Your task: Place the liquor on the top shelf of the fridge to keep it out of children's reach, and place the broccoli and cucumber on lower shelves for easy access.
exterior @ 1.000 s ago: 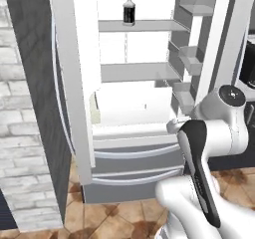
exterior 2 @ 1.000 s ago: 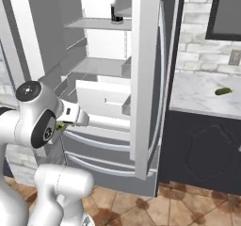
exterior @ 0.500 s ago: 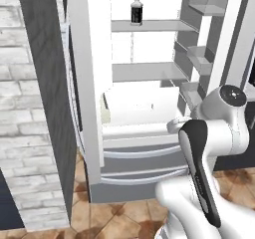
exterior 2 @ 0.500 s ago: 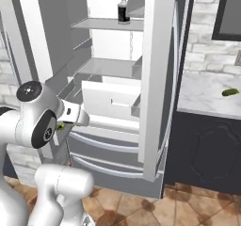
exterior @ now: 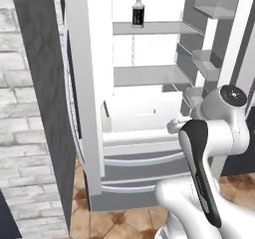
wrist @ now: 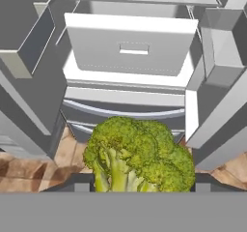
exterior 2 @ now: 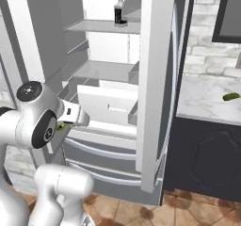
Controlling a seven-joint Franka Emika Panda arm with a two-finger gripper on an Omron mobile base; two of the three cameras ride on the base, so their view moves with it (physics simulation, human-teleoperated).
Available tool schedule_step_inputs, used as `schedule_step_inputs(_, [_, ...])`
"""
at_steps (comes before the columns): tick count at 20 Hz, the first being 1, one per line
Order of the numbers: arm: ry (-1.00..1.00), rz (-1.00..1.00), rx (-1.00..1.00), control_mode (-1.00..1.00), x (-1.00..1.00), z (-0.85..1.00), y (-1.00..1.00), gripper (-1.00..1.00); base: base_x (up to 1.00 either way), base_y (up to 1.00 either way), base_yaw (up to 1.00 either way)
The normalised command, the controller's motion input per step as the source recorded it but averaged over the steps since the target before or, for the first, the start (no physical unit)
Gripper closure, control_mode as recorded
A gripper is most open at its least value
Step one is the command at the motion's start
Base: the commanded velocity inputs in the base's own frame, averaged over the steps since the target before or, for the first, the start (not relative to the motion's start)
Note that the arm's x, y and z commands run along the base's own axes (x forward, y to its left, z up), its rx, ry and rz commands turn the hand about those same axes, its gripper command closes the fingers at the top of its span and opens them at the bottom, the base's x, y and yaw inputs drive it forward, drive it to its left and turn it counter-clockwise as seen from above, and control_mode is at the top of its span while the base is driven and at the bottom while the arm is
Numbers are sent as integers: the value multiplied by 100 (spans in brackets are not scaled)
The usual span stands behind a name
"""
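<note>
The dark liquor bottle (exterior: 138, 10) (exterior 2: 119, 9) stands upright on the top shelf (exterior: 149, 28) of the open fridge. My gripper (wrist: 140, 185) is shut on the green broccoli (wrist: 137, 156), whose head hides the fingertips in the hand view. A bit of the broccoli (exterior 2: 61, 125) also peeks out beside my hand, low in front of the fridge. Ahead of the broccoli are the white drawer (wrist: 130, 52) and a lower shelf (exterior: 144, 76). The cucumber (exterior 2: 231, 96) lies on the marble counter (exterior 2: 202, 102) to the right.
The fridge's doors (exterior: 87, 98) (exterior 2: 155, 79) stand open on both sides, with door bins (exterior: 206, 59) on the right one. A dark cabinet (exterior 2: 207, 154) sits under the counter. The lower freezer drawers (exterior: 139, 163) are closed above the tiled floor.
The whole picture has shifted in both base views, so the base has driven; the fridge now looks larger and closer. The arm keeps its pose with the broccoli.
</note>
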Motion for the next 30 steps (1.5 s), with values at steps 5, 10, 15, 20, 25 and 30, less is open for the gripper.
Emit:
schedule_step_inputs(5, [0, 0, 0, 100, 0, 0, 0, 100, 54, 19, -2])
schedule_step_inputs(10, [0, 0, 0, 100, 0, 0, 0, 100, 62, 25, -3])
schedule_step_inputs(15, [0, 0, 0, 100, 0, 0, 0, 100, 56, 27, -3])
schedule_step_inputs(20, [0, 0, 0, 100, 0, 0, 0, 100, 43, 23, -3])
schedule_step_inputs(25, [0, 0, 0, 100, 0, 0, 0, 100, 40, 13, -2])
schedule_step_inputs(30, [0, 0, 0, 100, 0, 0, 0, 100, 38, 12, -2])
